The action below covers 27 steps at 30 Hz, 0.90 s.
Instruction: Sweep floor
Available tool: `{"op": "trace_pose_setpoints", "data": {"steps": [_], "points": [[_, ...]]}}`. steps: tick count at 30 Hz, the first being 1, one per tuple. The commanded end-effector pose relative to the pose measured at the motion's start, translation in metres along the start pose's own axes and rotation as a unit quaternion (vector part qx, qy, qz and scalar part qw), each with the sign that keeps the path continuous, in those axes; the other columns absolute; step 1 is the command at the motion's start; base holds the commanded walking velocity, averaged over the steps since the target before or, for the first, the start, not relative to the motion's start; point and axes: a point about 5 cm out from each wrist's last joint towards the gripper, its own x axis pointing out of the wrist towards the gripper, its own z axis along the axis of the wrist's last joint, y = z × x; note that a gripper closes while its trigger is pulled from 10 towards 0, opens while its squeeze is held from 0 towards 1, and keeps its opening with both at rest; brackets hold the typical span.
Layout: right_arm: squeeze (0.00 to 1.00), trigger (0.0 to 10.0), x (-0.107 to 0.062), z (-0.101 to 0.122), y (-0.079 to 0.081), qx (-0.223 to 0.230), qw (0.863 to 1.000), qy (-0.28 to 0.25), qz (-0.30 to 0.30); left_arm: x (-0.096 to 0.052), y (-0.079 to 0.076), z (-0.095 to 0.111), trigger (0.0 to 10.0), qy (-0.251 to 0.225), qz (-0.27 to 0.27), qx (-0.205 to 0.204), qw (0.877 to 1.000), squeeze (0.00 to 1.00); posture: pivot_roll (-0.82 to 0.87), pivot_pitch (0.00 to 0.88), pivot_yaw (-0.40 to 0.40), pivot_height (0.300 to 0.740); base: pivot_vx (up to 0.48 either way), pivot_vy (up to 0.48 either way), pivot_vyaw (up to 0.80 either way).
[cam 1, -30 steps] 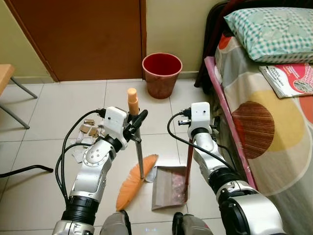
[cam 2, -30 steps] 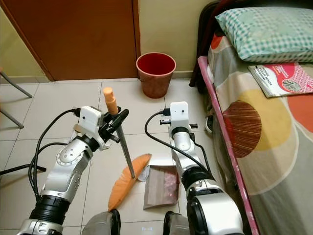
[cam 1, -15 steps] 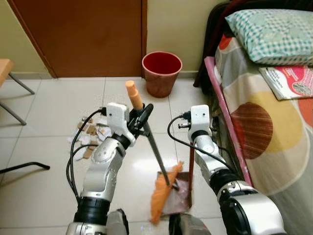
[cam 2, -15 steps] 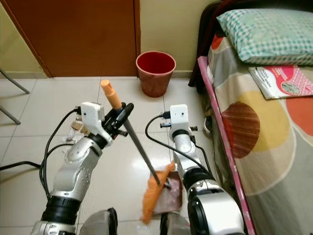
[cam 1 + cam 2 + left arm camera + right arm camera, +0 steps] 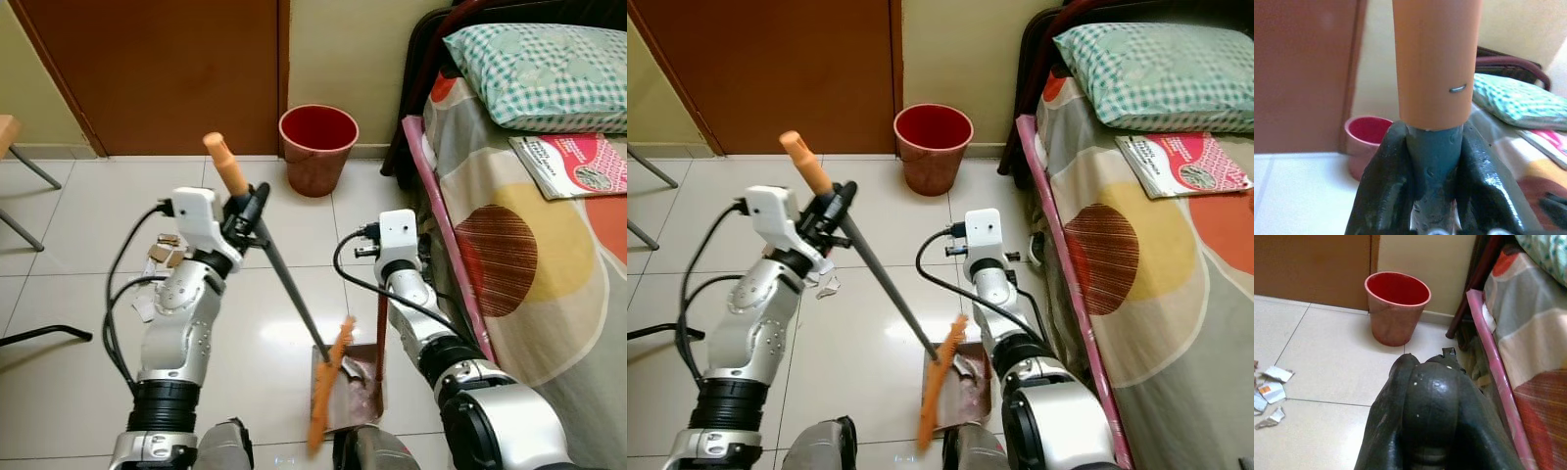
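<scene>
Sweeping scraps into the dustpan; one stroke ends at its mouth.
Dustpan (image 5: 345,392) lies on the floor at the robot's feet, broom (image 5: 329,380) bristles at its left edge. Right pincer (image 5: 382,294) clamped on the dustpan's red handle; left pincer (image 5: 1430,161) clamped on the broom shaft under the orange grip. Paper scraps (image 5: 165,253) remain well left of the dustpan; next stroke likely there. Red bin (image 5: 317,147) beyond.

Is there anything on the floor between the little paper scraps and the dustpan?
Nothing visible blocks the way. Bare tiles lie between the paper scraps and the dustpan; only the broom stands at the dustpan's near edge.
</scene>
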Motion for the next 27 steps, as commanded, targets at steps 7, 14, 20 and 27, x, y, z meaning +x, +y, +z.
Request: {"op": "trace_pose_setpoints", "data": {"steps": [7, 14, 20, 27], "points": [[0.00, 10.0, -0.002, 0.000, -0.018, 0.047, 0.998, -0.009, -0.031, -0.019, 0.016, -0.015, 10.0, 0.034, 0.025, 0.058, 0.997, 0.00, 0.09, 0.160, -0.066, 0.740, 0.000, 0.000, 0.00], [0.00, 10.0, -0.007, -0.003, -0.030, 0.060, 0.997, -0.016, -0.045, -0.031, 0.022, -0.022, 10.0, 0.050, 0.034, 0.080, 0.995, 0.00, 0.08, 0.163, -0.062, 0.740, 0.000, 0.000, 0.00], [0.00, 10.0, -0.017, -0.003, -0.047, 0.070, 0.995, -0.041, -0.053, -0.047, 0.029, -0.028, 10.0, 0.063, 0.056, 0.104, 0.991, 0.00, 0.07, 0.153, -0.050, 0.740, 0.000, 0.000, 0.00], [0.00, 10.0, -0.039, -0.007, -0.056, 0.103, 0.992, -0.061, -0.043, -0.053, 0.030, -0.027, 10.0, 0.052, 0.069, 0.112, 0.990, 0.00, 0.06, 0.145, -0.042, 0.740, 0.000, 0.000, 0.00]]}}
